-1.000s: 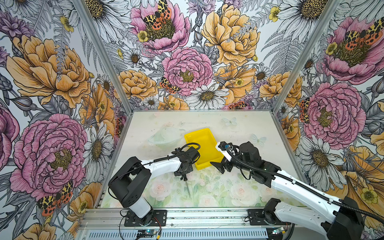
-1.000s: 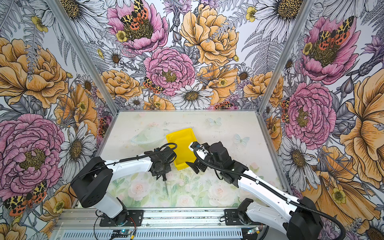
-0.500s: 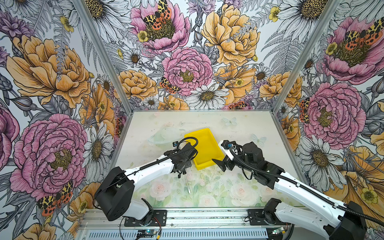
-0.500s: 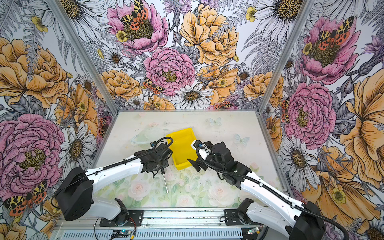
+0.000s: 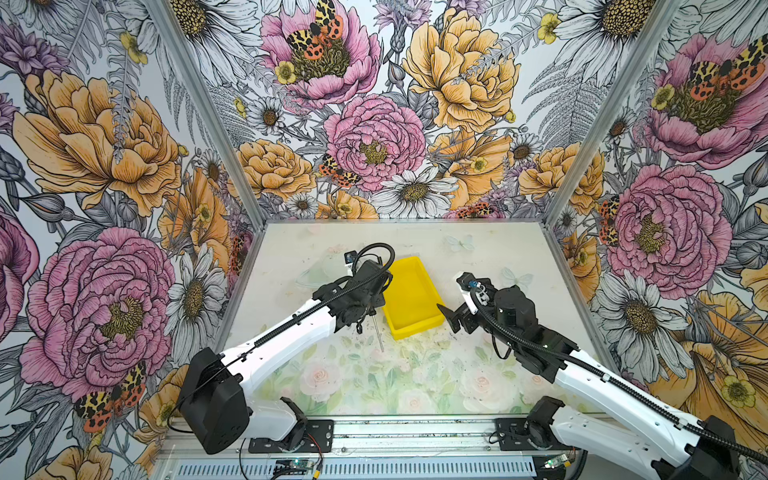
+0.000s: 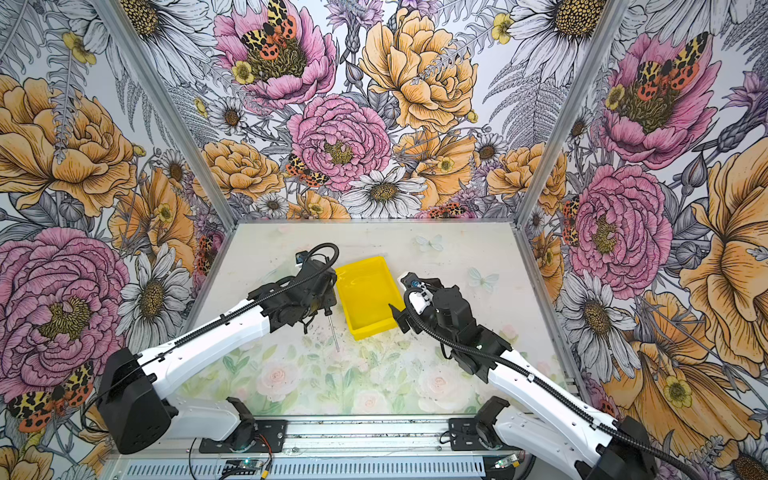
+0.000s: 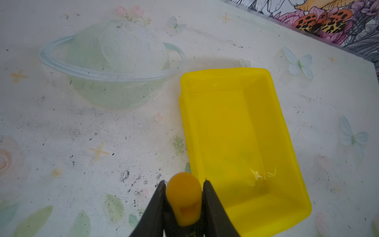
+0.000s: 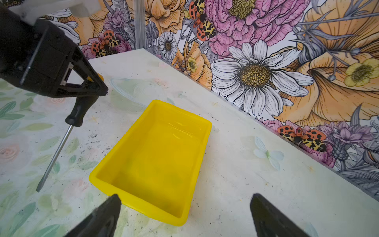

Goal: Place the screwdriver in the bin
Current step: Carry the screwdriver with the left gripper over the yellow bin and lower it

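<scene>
I am gripping the screwdriver (image 8: 82, 110) by its handle in the closed left jaws, its shaft hanging slanted with the tip near the bench (image 8: 235, 164). The empty bin (image 8: 180, 125) is sitting just beside them, toward the open, empty right jaws. I am aiming to carry the tip over the near wall, align the shaft with the bin's long side, lower it, then release.

The left pincer (image 7: 184, 182) clamps the screwdriver (image 7: 183, 200) just beside the bin (image 7: 235, 133).

1 screwdriver (image 8: 82, 110), 1 bin (image 8: 125, 141), 1 left gripper (image 7: 184, 181), 1 right gripper (image 8: 185, 196).
</scene>
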{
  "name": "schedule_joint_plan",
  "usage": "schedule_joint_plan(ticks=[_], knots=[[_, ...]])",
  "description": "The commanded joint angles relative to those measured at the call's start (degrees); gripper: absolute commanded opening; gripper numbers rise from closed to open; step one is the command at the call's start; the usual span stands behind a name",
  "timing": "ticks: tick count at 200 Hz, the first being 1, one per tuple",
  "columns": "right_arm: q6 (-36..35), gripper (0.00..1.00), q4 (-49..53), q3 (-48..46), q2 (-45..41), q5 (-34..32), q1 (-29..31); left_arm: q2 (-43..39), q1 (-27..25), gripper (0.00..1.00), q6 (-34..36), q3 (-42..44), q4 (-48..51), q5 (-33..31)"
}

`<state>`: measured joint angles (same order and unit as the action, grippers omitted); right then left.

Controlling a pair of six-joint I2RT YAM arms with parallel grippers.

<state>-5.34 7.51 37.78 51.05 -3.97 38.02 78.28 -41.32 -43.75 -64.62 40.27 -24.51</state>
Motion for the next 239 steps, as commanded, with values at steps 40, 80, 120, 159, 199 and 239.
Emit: schedule_joint_plan(ticks=[40, 80, 120, 159, 199, 239], knots=[[6.51, 0.99, -0.56, -1.64, -3.30, -4.48, -4.27, 6.15, 0.71, 0.07, 4.87, -9.42, -2.80, -0.60], [9.48, 0.99, -0.48, -2.88, -4.12, -5.82, -6.58, 12.18, 0.45, 0.06, 5.73, -14.74, -4.71, 1.02], [10.17, 0.99, 0.21, -4.59, -6.84, -7.18, -7.56, 19.63, -0.51, 0.06, 5.06, -20.79, -5.51, 2.75], [10.09, 0.99, 0.51, -5.93, -8.50, -6.92, -8.09, 25.51, -0.87, 0.06, 2.38, -25.09, -5.68, 2.43], [9.46, 0.99, 0.48, -5.68, -8.07, -6.66, -8.57, 33.41, -0.95, 0.08, 1.60, -29.38, -5.72, 2.38], [9.04, 0.99, 0.47, -5.98, -8.67, -7.00, -8.84, 38.87, -0.93, 0.08, 0.93, -30.66, -5.71, 4.90]])
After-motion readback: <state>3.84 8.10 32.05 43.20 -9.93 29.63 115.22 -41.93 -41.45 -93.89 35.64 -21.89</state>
